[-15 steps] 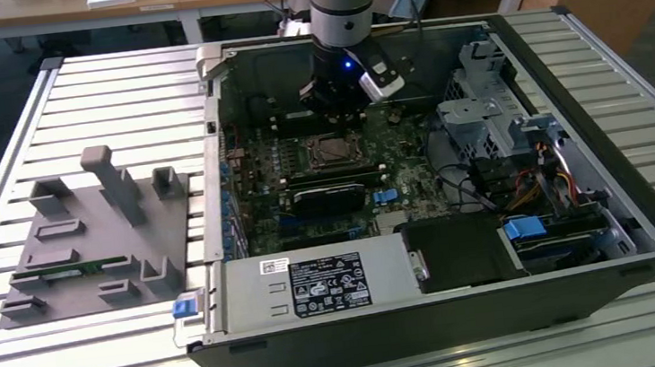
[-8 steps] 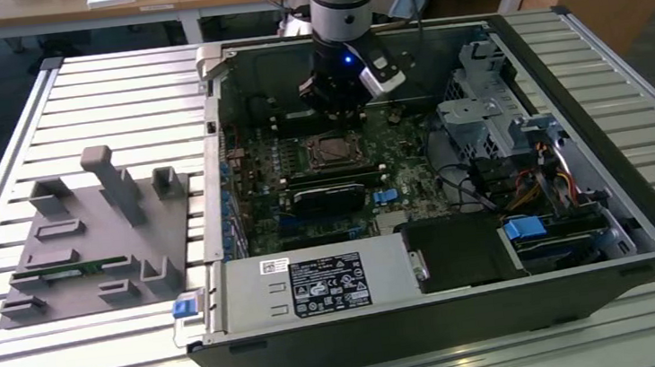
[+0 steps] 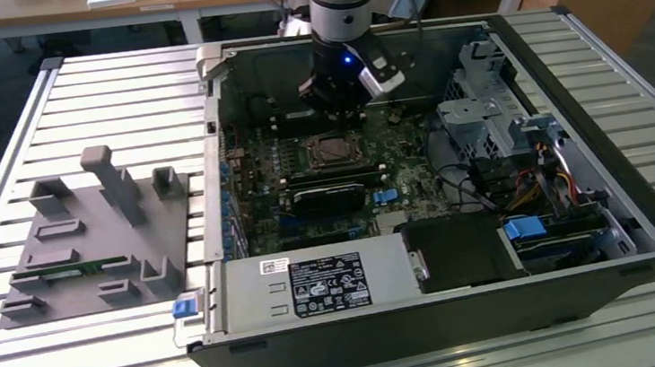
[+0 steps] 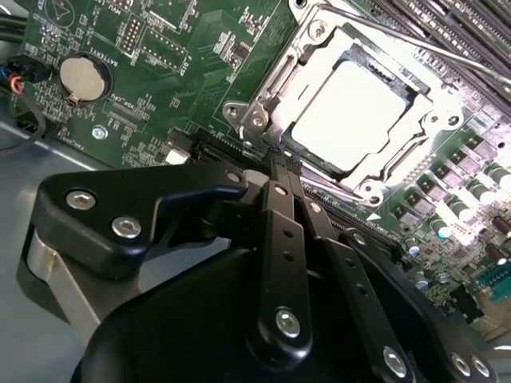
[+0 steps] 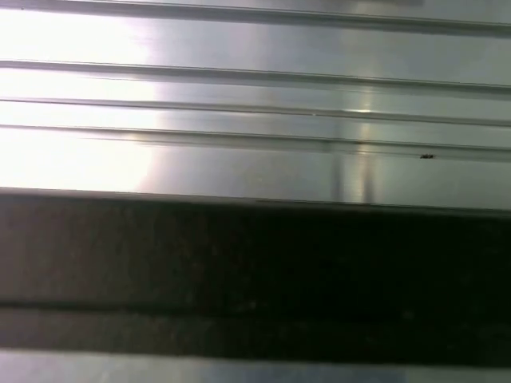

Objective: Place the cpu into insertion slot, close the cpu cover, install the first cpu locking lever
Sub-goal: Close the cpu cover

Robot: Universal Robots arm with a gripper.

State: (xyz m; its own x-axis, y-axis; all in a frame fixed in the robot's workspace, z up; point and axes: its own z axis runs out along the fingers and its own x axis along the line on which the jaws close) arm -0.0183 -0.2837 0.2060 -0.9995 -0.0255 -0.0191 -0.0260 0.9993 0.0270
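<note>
The cpu (image 4: 351,112) lay in the insertion slot (image 4: 399,76), upper right, under the cpu cover (image 4: 275,84). The gripper (image 4: 281,177) sat beside it, jaws clenched on nothing. I think pushing slowly works best.

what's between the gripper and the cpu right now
In the second wrist view, just the cpu cover edge and a strip of green circuit board separate the gripper from the cpu.
</note>
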